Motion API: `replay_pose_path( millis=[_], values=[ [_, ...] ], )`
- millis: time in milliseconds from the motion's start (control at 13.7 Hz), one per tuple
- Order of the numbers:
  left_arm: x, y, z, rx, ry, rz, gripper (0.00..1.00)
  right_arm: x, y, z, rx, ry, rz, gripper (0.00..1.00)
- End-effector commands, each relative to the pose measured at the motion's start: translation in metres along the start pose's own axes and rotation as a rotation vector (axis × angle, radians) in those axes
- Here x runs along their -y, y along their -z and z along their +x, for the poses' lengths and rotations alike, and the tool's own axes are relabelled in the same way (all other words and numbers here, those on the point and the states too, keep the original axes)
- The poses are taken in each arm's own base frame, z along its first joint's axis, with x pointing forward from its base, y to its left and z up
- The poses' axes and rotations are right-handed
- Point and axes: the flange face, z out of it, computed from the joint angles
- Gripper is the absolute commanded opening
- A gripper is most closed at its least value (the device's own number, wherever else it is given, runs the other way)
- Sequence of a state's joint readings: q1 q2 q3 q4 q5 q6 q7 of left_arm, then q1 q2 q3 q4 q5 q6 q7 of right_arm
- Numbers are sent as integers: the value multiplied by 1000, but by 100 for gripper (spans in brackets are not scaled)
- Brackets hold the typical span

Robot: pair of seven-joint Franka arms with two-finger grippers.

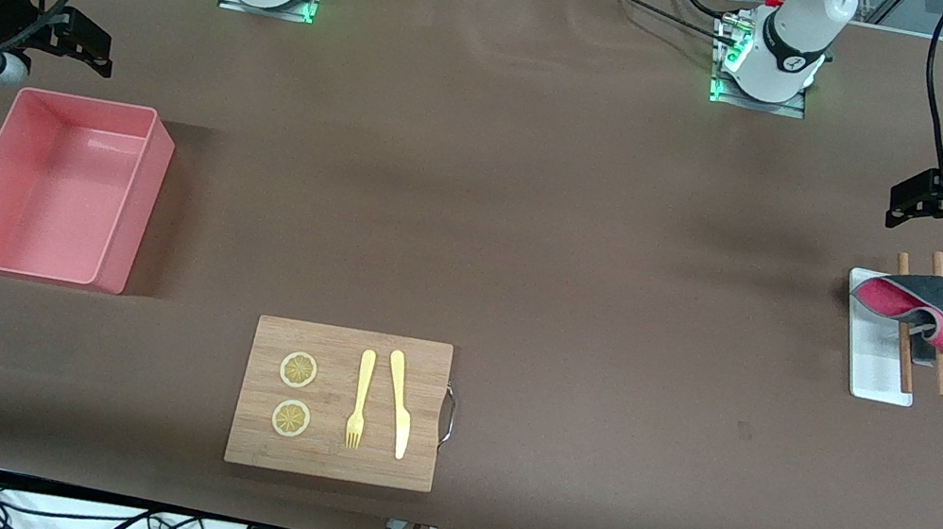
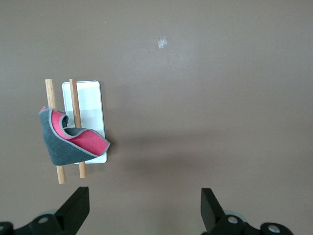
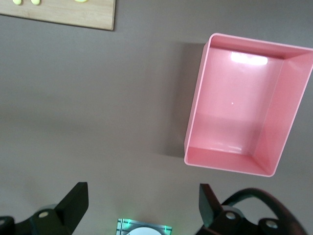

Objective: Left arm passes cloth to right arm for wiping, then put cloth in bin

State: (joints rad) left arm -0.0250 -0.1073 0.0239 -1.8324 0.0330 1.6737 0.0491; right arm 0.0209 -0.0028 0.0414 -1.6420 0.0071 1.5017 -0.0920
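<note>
The cloth (image 1: 910,307), dark grey with a pink-red face, lies folded over two wooden sticks (image 1: 904,361) on a small white tray (image 1: 879,376) at the left arm's end of the table. My left gripper (image 1: 896,203) is open and empty, up in the air beside the tray. In the left wrist view the cloth (image 2: 68,144) lies apart from the open gripper (image 2: 142,211). The pink bin (image 1: 140,200) stands empty at the right arm's end. My right gripper (image 1: 103,50) is open and empty, up in the air by the bin. The bin also shows in the right wrist view (image 3: 222,161), apart from the gripper (image 3: 141,205).
A wooden board (image 1: 421,452) with a metal handle lies near the front camera edge. It carries two lemon slices (image 1: 299,370), a yellow fork (image 1: 360,399) and a yellow knife (image 1: 400,404). The board's corner shows in the right wrist view (image 3: 73,12).
</note>
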Motion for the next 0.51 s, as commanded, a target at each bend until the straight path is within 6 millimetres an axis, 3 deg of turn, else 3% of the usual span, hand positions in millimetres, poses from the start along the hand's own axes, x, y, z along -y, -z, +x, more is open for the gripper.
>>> replay_pose_path(
  millis=[0, 219, 439],
  values=[
    [3, 1, 1, 4, -4, 7, 100, 1, 1, -4, 44, 10, 23, 99],
    [5, 1, 0, 6, -3, 8, 100, 5, -2, -1, 51, 6, 23, 100],
    [28, 1, -4, 45, 43, -5, 100, 0, -2, -4, 60, 6, 23, 100]
  ],
)
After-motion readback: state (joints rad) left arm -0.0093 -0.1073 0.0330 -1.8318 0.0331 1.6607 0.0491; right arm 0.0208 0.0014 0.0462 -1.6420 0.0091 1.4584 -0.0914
